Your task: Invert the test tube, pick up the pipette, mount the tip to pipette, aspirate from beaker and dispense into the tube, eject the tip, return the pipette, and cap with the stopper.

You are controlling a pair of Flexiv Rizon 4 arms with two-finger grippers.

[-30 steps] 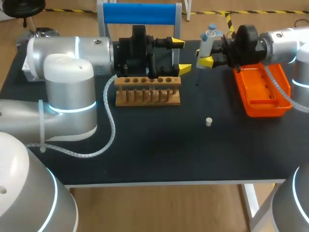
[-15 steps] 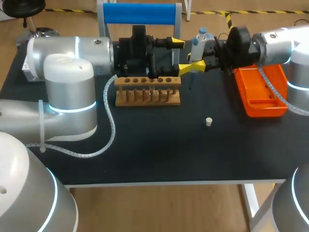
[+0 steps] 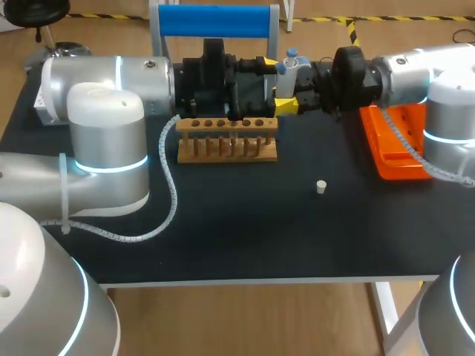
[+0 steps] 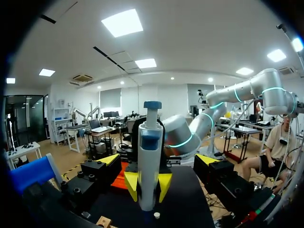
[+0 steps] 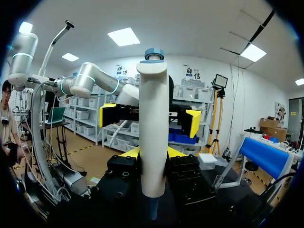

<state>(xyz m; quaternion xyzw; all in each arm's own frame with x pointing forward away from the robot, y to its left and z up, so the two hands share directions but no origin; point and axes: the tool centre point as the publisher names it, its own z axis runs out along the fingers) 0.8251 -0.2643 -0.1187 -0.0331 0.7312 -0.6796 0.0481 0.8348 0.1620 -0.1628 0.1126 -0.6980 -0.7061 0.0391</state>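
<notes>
A white pipette (image 3: 289, 67) with a blue top stands upright, and my right gripper (image 3: 297, 89) is shut on its body. In the right wrist view the pipette (image 5: 153, 133) fills the gap between my own yellow tips. My left gripper (image 3: 276, 85) is open at the back of the table, and the pipette stands between its spread fingers without touching them. From the left wrist the pipette (image 4: 149, 152) rises straight ahead, with the right gripper (image 4: 147, 183) clamped low on it. A wooden tube rack (image 3: 226, 139) sits just in front of both grippers. A small white stopper (image 3: 320, 186) lies on the mat.
An orange tray (image 3: 397, 148) lies at the right under my right arm. A blue bar on a grey frame (image 3: 215, 21) stands behind the left gripper. My left arm's big white joints (image 3: 104, 126) fill the table's left side.
My right arm has carried the pipette leftwards, from just left of the orange tray to between the left gripper's fingers. The left arm has stayed still.
</notes>
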